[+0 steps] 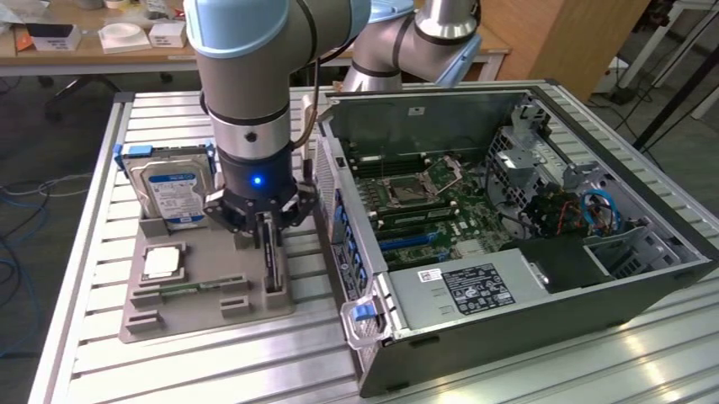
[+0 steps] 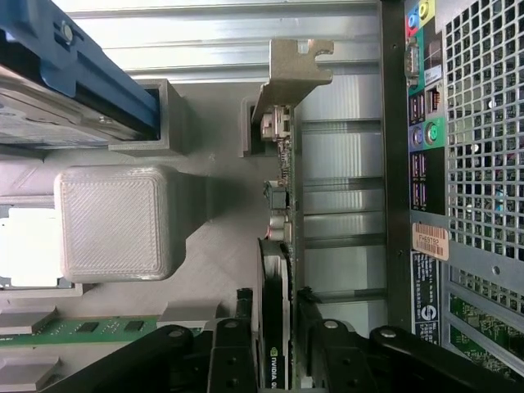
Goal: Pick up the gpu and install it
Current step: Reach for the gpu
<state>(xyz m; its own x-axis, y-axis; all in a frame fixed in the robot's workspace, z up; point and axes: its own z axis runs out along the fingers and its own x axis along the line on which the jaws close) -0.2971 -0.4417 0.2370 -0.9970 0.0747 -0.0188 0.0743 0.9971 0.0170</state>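
The gpu (image 1: pixel 273 271) stands on edge in a slot at the exterior view's right side of the grey holder tray (image 1: pixel 208 324). In the wrist view the gpu (image 2: pixel 288 192) shows edge-on as a thin green board with a black side, and its silver bracket (image 2: pixel 291 78) is at the far end. My gripper (image 1: pixel 268 231) hangs straight down over the card's top edge, at the end away from the bracket. In the wrist view the gripper (image 2: pixel 276 311) sits astride the card's edge, and the card is still seated in its slot.
An open computer case (image 1: pixel 517 210) lies just to the exterior view's right of the tray, its rear port panel (image 2: pixel 426 123) close beside the card. The tray also holds a hard drive (image 1: pixel 174 189), a processor (image 1: pixel 163 263) and a memory stick (image 2: pixel 82 329). All of it rests on a slatted aluminium table (image 1: pixel 225 370).
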